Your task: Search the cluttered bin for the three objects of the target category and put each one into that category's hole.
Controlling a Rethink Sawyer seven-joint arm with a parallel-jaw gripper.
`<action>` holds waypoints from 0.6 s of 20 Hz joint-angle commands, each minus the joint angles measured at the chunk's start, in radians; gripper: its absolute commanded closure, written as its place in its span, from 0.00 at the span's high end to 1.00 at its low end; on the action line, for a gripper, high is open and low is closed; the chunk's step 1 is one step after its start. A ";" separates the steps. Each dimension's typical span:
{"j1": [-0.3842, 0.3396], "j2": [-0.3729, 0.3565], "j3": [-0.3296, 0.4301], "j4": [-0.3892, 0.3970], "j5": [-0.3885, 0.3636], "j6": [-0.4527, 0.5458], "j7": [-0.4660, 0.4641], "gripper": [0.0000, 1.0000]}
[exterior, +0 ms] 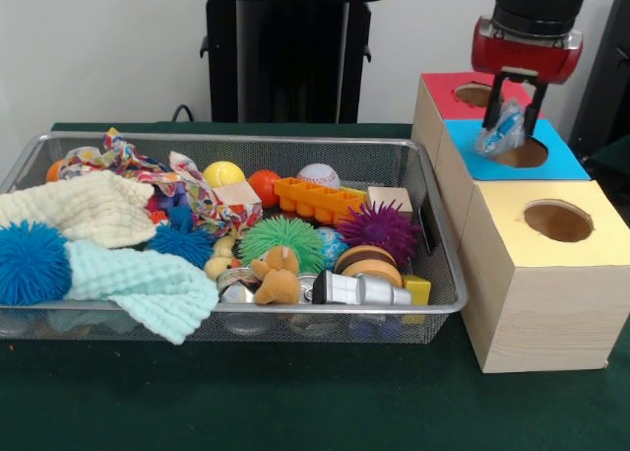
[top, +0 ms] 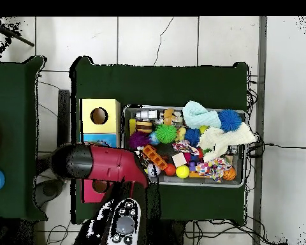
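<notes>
Now the jaws (exterior: 511, 116), pinched on a crinkly clear wrapper (exterior: 503, 131), hang just above the blue box (exterior: 566, 161) hole (exterior: 520, 153), seemingly lined up for a drop, while the bin (exterior: 433, 229) sits at nine o'clock on the table (exterior: 295, 402).

The red and black arm (top: 104, 163) reached down from above, its wrist vertical. The end effector (exterior: 510, 126) pointed straight down, its two black fingers (exterior: 491, 111) pressed against a crumpled clear-and-blue packet (exterior: 503, 129) held between them.
</notes>
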 commanded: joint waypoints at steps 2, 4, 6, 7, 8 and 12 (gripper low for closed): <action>-0.077 0.073 0.058 0.104 -0.010 -0.137 0.151 0.00; -0.080 0.075 0.064 0.113 -0.009 -0.148 0.156 0.00; -0.083 0.077 0.073 0.123 -0.007 -0.168 0.162 0.00; -0.080 0.078 0.076 0.127 -0.004 -0.173 0.167 0.00; -0.072 0.079 0.071 0.124 -0.001 -0.169 0.176 0.00; 0.013 0.082 0.018 0.109 0.041 -0.138 0.278 0.00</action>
